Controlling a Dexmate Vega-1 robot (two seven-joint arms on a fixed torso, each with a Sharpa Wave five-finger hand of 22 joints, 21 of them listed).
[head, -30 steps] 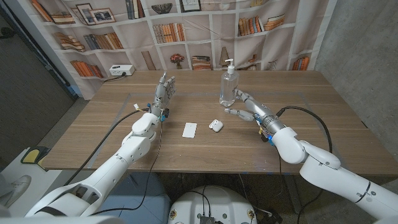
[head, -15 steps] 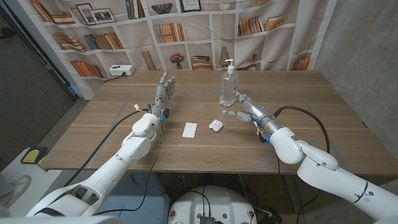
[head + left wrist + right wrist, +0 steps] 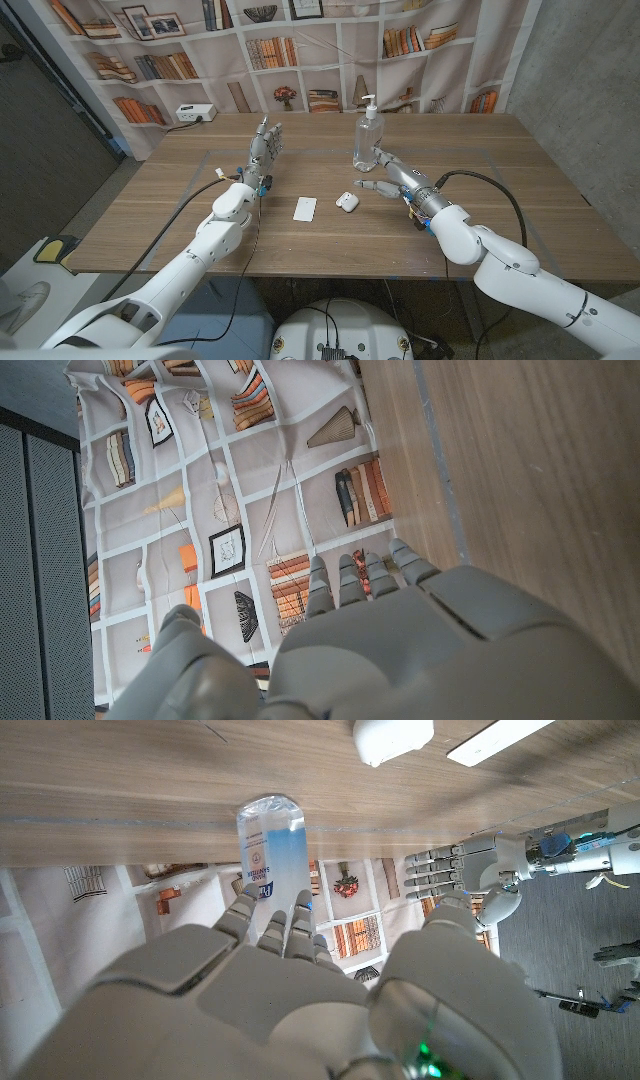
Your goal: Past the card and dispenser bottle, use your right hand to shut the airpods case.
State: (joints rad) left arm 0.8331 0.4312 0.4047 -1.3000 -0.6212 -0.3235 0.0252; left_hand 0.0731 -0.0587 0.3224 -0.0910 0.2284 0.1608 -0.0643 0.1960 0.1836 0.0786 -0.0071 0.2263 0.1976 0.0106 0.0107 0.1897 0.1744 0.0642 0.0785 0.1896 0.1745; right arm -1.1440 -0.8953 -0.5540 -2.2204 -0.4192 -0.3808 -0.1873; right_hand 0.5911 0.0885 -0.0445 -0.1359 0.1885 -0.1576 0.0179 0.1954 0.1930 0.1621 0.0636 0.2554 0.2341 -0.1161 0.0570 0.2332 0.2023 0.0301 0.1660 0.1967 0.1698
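Wooden table w/ three small things around the middle: white card lying flat, a white airpods case just to the robot's right of it, and a clear dispenser bottle standing upright further back toward the far edge. Case lid looks a bit propped up in the head view, but it's too small to say for sure. Right wrist view shows the case and the card side by side on the wood, not touching, and the bottle w/ its blue-printed label.

Right hand is just beside the case on the robot's right side, between it and the bottle's base, fingers spread apart and holding nothing. Doesn't touch the case afaict, there's a sliver of table between fingertips and case. Fingers look very close to the bottle, can't tell if they touch it.

Left hand is up off the table nearer the left edge, held level w/ fingers straight and slightly apart, nothing in it. Well apart from the card.

Bookshelf-print backdrop hangs behind the far edge
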